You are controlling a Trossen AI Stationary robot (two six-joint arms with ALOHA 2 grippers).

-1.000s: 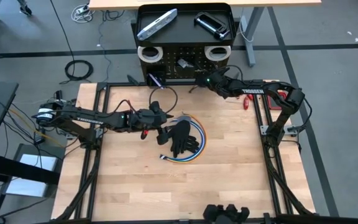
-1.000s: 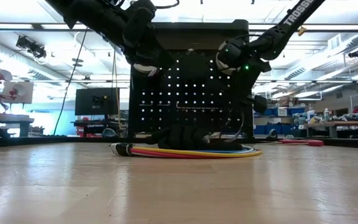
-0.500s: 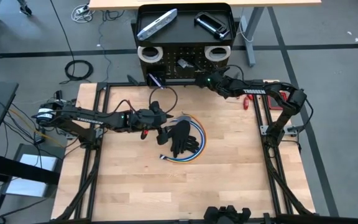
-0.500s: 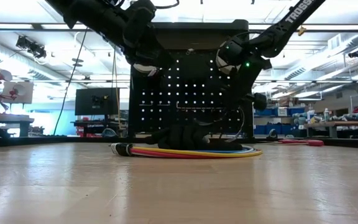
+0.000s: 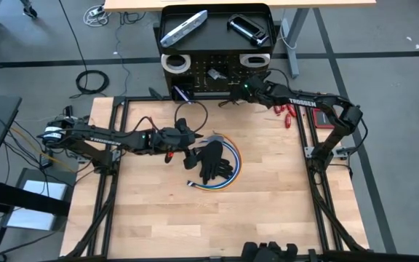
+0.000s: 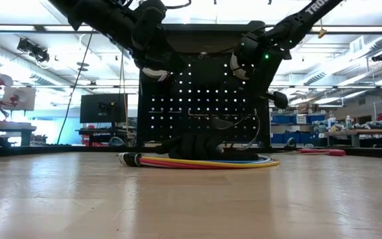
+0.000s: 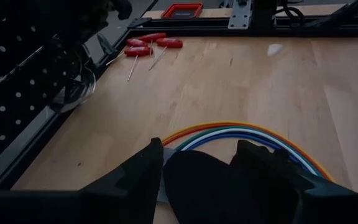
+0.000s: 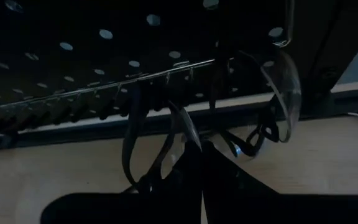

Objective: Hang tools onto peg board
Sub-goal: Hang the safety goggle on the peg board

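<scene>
The work surface is a pale butcher-block wooden table (image 5: pixel 158 211) framed by black rails, standing on a grey concrete floor, with a bright workshop of monitors and benches beyond it in the low view. At the table's twelve o'clock edge stands the black perforated metal peg board (image 5: pixel 213 73), its grid of small round holes glowing with backlight from the low camera. Its shallow black tray top (image 5: pixel 217 14) holds a silver-grey flat bar (image 5: pixel 183 28) and a black clamp (image 5: pixel 247 28), and two small bins on its face each hold a white tape roll (image 5: pixel 174 62). Near the table's centre lies a flat coil of multicoloured cable (image 5: pixel 231 166) with a pair of black fabric gloves (image 5: pixel 211 161) heaped on it. Small red-handled tools (image 7: pixel 146 46) lie at the two o'clock corner. The left gripper (image 7: pixel 197 168) hangs just at nine o'clock of the gloves, fingers half open and holding nothing. The right gripper (image 8: pixel 199 155) sits at the foot of the peg board near twelve o'clock, fingers pressed together, with clear-lensed safety glasses (image 8: pixel 229 106) right at its tips beneath a thin metal rail; whether they are pinched cannot be told.
</scene>
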